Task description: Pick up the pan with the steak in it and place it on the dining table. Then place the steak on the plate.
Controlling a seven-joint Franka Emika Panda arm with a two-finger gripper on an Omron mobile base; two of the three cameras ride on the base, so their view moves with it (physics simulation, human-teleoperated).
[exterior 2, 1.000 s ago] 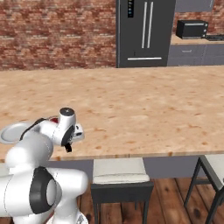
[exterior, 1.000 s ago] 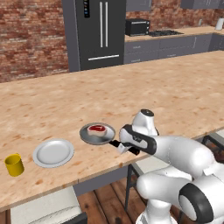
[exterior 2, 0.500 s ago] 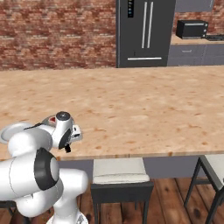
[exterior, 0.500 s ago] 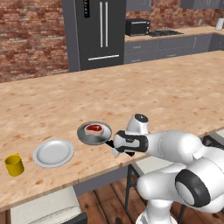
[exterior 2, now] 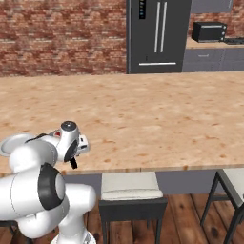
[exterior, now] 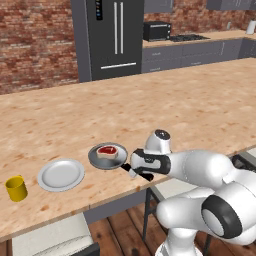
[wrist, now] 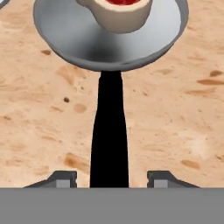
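The two-finger claw (wrist: 109, 178) sits low over the near edge of the long light tan wood-grain surface (exterior: 200, 100), its two dark fingertips (wrist: 61, 178) standing apart on either side of a straight black handle. In the hand view there is bare wood between each tip and the handle, so the claw is released, straddling the handle without pinching it.

Straight ahead of the claw, at the far end of that handle, lies one small round shallow grey metal pan (exterior: 107, 156), resting flat on the surface. Inside its bowl sits one small red raw steak (exterior: 107, 151) with a whitish fat rim; in the hand view the steak (wrist: 116, 13) lies toward the far side of the pan (wrist: 65, 35), beyond the handle's root.

Further out past the pan, on the side away from the claw, rests one round light grey-white plate (exterior: 61, 174) with a raised rim, close to the pan but not touching it. Beyond the plate again, well away from the claw, stands one small yellow cup (exterior: 16, 188), upright near the surface's front edge.

In the right base view the claw (exterior 2: 74, 159) hangs at the surface's (exterior 2: 152, 114) near edge, mostly covered by the white arm, and an edge of the plate (exterior 2: 9, 143) peeks out behind the arm.

Below the surface, under the claw, stand pale-cushioned dark-framed stools (exterior 2: 129, 188); how many in all I cannot tell.
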